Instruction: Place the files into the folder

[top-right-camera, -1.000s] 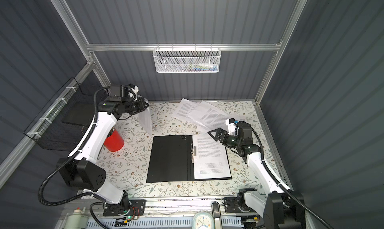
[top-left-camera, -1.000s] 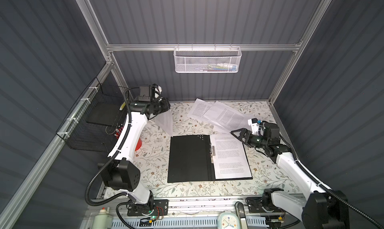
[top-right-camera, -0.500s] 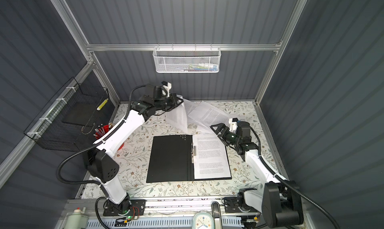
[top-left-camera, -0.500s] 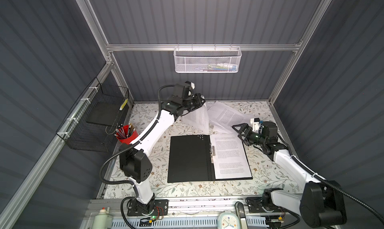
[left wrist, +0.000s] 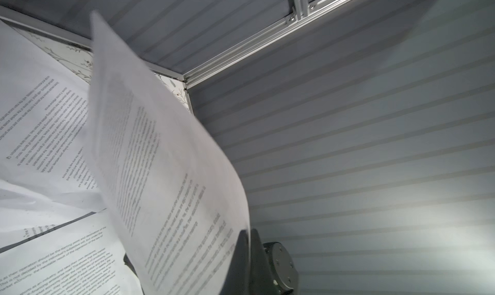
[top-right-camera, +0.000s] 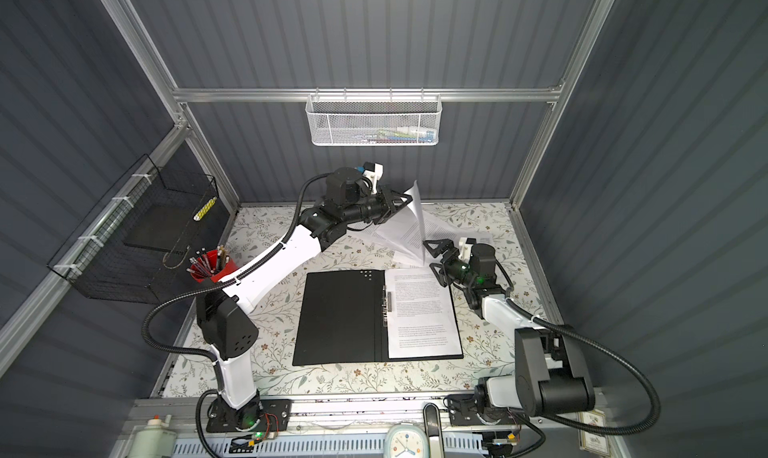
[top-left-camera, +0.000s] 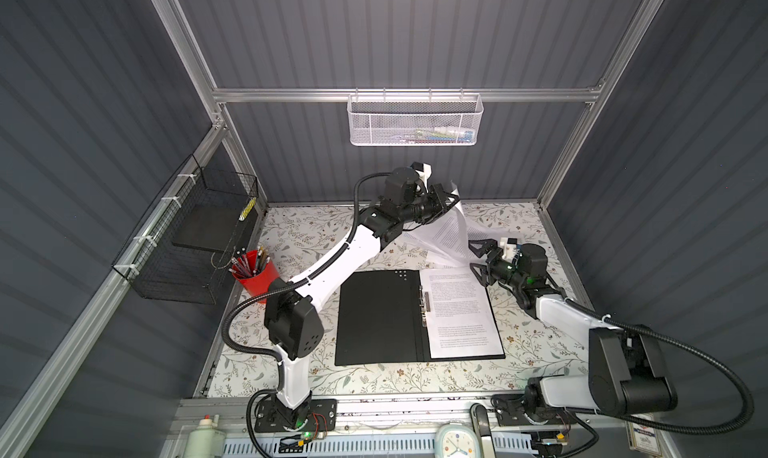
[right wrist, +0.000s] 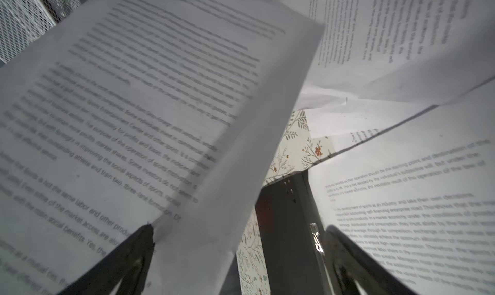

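We see the left tool pinched shut on the top edge of one light, floppy sheet hanging just behind the open folder, so we judge the empty, wide-open right tool beside it should steady its lower edge.

The folder lies open and flat, black inside up, with a metal clip at its spine. A printed sheet lies on its right half. A lifted sheet hangs bowed beyond the folder, above loose sheets lying farther back.
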